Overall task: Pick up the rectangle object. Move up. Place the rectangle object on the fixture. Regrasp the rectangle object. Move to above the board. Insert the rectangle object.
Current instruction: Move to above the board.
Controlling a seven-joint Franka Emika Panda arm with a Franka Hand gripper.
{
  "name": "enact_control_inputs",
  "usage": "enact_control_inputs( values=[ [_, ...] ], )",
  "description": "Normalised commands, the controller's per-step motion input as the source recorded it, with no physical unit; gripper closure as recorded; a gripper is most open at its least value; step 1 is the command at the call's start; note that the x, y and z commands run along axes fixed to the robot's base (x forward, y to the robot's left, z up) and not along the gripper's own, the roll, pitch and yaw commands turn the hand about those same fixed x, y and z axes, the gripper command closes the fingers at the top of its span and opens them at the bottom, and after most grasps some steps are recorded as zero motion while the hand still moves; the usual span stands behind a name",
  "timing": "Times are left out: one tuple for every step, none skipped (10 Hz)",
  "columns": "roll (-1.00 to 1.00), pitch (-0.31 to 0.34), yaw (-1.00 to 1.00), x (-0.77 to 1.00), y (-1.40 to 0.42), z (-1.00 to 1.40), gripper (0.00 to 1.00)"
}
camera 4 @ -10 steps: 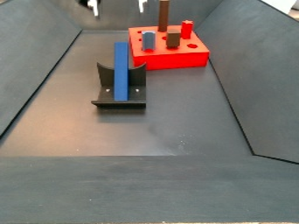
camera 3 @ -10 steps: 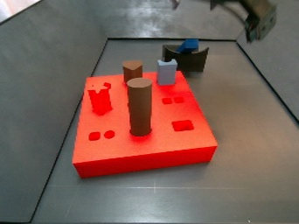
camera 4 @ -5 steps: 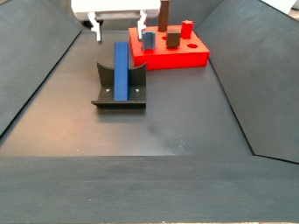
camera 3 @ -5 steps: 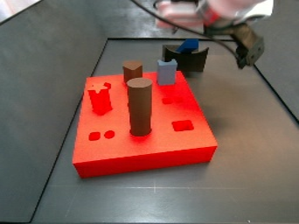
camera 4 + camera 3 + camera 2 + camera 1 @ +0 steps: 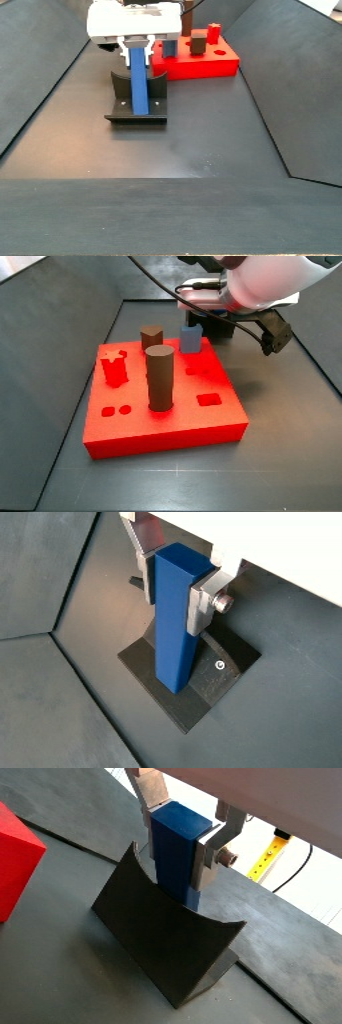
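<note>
While straddled by the gripper (image 5: 138, 50), one rectangle object (image 5: 138, 82).

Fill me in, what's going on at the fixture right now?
The pincer is down at the fixture, its fingers on either side of the top of the rectangle object, which stands leaning in the fixture. Whether they have closed on it I cannot tell. The board sits apart, pegs in it.

I see a dark floor (image 5: 201, 140) carrying the fixture (image 5: 135, 108) and, just behind it, the red board (image 5: 201, 62); my gripper (image 5: 135, 50) hangs over the fixture.
</note>
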Motion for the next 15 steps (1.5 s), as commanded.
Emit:
enact_control_inputs(
  values=[
    [0.08, -0.069, -0.07, -0.18, 0.08, 1.00, 1.00],
    [0.06, -0.073, -0.07, -0.18, 0.08, 1.00, 1.00],
    [0.00, -0.075, -0.07, -0.18, 0.08, 1.00, 1.00],
    [-0.02, -0.061, -0.08, -0.17, 0.08, 1.00, 1.00],
    [-0.06, -0.029, -0.08, -0.17, 0.07, 1.00, 1.00],
    [-0.08, -0.009, -0.09, -0.16, 0.07, 1.00, 1.00],
    [-0.09, 0.010, -0.08, -0.16, 0.07, 1.00, 1.00],
    [-0.10, 0.016, -0.07, -0.16, 0.07, 1.00, 1.00],
    [-0.11, 0.024, -0.06, -0.16, 0.06, 1.00, 1.00],
    [-0.11, 0.025, -0.04, -0.15, 0.06, 1.00, 1.00],
    [-0.10, 0.023, -0.02, -0.15, 0.06, 1.00, 1.00],
    [-0.10, 0.022, -0.02, -0.15, 0.05, 1.00, 1.00],
    [-0.10, 0.017, -0.01, -0.14, 0.05, 1.00, 1.00],
    [-0.09, 0.014, -0.01, -0.14, 0.05, 1.00, 1.00],
    [-0.08, 0.014, 0.00, -0.14, 0.05, 1.00, 1.00]
  ],
)
